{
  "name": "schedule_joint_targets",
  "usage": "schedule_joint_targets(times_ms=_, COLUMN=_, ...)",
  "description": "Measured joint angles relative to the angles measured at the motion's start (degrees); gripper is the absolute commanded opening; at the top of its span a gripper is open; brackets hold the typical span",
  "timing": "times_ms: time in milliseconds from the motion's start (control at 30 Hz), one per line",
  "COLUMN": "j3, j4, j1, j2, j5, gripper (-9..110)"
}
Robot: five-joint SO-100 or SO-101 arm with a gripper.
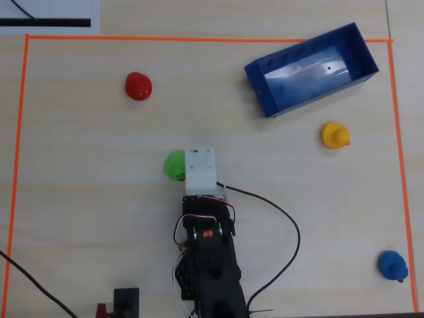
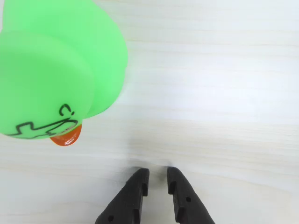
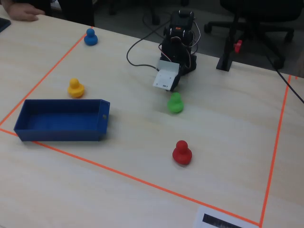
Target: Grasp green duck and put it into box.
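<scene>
The green duck (image 2: 56,70) fills the upper left of the wrist view, standing on the table with its orange beak facing the camera. My gripper (image 2: 157,175) enters from the bottom edge; its two black fingers stand almost together with only a narrow gap and nothing between them. The duck lies to the left of and beyond the fingertips, apart from them. In the overhead view the green duck (image 1: 174,165) sits just left of the white wrist housing (image 1: 200,169), which hides the fingers. The blue open-top box (image 1: 318,99) lies empty at the upper right, also seen in the fixed view (image 3: 61,133).
A red duck (image 1: 138,86), a yellow duck (image 1: 334,135) and a blue duck (image 1: 392,265) stand apart on the table. Orange tape (image 1: 199,38) frames the work area. A black cable (image 1: 285,225) loops right of the arm.
</scene>
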Motion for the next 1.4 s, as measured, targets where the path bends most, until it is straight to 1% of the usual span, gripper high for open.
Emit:
schedule_joint_targets(times_ms=867, j3=0.0, j4=0.0, j1=0.0, j2=0.0, j5=0.0, gripper=2)
schedule_joint_targets(times_ms=1133, j3=0.0, j4=0.0, j1=0.0, j2=0.0, j5=0.0, gripper=6)
schedule_joint_targets(times_ms=1167, j3=0.0, j4=0.0, j1=0.0, j2=0.0, j5=0.0, gripper=4)
schedule_joint_targets(times_ms=1200, j3=0.0, j4=0.0, j1=0.0, j2=0.0, j5=0.0, gripper=0)
schedule_joint_targets(times_ms=1400, j3=0.0, j4=0.0, j1=-0.4, j2=0.0, j5=0.0, gripper=0)
